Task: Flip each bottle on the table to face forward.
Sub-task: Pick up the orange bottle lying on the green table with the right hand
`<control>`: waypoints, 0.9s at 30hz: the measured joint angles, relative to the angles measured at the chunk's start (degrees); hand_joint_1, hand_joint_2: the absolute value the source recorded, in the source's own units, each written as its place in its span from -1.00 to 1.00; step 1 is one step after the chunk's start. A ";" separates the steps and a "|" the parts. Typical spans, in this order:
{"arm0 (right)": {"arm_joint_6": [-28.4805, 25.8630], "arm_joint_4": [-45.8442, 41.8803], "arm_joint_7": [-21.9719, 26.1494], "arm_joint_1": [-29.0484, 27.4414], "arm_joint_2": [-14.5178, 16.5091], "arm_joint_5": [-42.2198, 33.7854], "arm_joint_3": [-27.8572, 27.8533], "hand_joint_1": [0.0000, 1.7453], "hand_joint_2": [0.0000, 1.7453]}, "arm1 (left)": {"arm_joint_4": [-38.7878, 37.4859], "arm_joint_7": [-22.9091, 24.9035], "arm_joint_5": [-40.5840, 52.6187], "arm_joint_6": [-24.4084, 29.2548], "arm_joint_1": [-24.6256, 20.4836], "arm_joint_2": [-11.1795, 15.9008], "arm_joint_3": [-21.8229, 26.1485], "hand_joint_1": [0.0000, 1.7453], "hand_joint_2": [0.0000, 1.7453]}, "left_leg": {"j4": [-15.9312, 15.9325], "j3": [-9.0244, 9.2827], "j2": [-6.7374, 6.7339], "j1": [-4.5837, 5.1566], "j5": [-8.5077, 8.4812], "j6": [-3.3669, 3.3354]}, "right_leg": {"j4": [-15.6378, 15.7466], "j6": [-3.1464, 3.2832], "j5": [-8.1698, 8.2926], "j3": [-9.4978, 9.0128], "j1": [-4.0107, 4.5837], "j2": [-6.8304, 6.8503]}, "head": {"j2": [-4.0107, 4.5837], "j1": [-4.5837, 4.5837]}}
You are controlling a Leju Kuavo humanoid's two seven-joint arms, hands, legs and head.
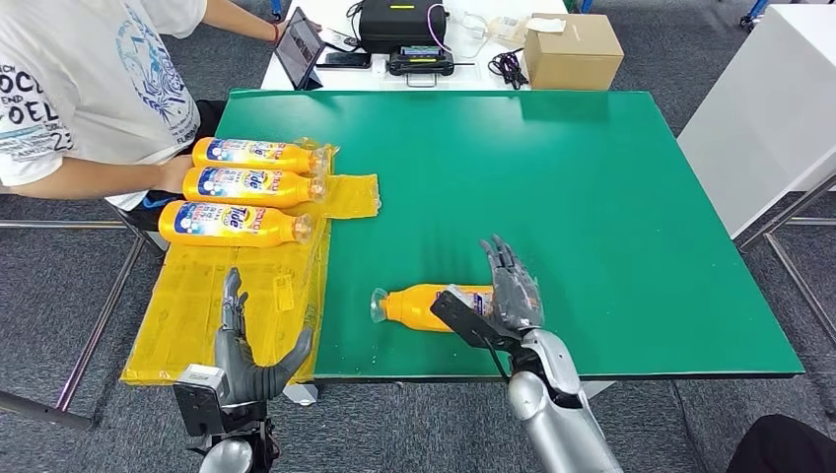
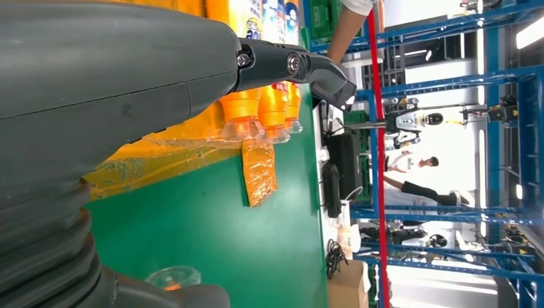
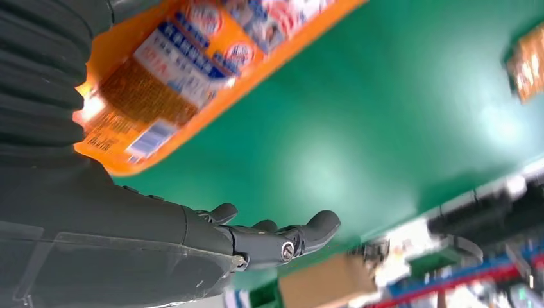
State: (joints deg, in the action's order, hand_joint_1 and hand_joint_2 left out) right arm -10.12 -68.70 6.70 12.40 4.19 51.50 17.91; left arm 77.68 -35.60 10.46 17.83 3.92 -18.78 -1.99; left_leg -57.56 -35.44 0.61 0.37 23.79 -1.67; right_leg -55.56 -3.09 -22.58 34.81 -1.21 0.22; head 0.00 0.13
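Bottle, orange, lies on its side low and centre in the head view, on the green table near the front edge, clear cap pointing to frame left. Right hand sits just at its base end, fingers straight and spread, pointing up-frame; nothing is clamped. The right wrist view shows the bottle's back label with small print, too blurred to read, and the fingers extended off the bottle.

Left hand, lower left of frame, is raised over the yellow plastic sheet, fingers apart, thumb out, holding nothing.

Three more orange bottles lie side by side in the upper left on the sheet, front labels up; "Tide" is legible. A person's arm rests just beside them.

Cardboard box and black case sit beyond the table's far edge.
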 joint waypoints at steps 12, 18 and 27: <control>2.10 4.82 -0.48 3.22 -1.22 -0.16 2.19 -1.00 1.00 | -0.80 0.08 -0.37 0.01 -0.19 0.02 0.97 -1.00 1.00 | 0.00 0.00 0.02 0.01 0.00 0.00 | 0.00 0.00 0.00 -0.01 -0.01 0.00 | 0.00 0.00; 9.36 9.86 0.78 7.31 -2.30 -4.42 4.66 -1.00 1.00 | -1.27 0.08 -0.40 -0.47 -0.51 0.03 1.38 -1.00 1.00 | 0.00 0.01 0.01 0.00 -0.02 -0.02 | 0.00 0.00 0.01 -0.01 0.00 0.00 | 0.00 0.01; 18.64 17.03 6.80 14.10 -5.05 -16.12 8.29 -1.00 1.00 | -2.86 -0.57 -1.40 -0.58 -2.08 0.24 1.42 -1.00 1.00 | -0.03 0.04 0.02 0.01 -0.03 -0.03 | 0.00 -0.01 0.01 -0.05 0.00 0.00 | 0.00 0.01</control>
State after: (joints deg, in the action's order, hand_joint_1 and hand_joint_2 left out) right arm 8.52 -51.66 13.51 26.50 -0.86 35.38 26.20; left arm 74.82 -36.17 9.07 17.25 1.83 -18.54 -0.57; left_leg -57.58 -35.40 0.62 0.38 23.76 -1.70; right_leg -55.55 -3.10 -22.57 34.76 -1.22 0.22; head 0.00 0.13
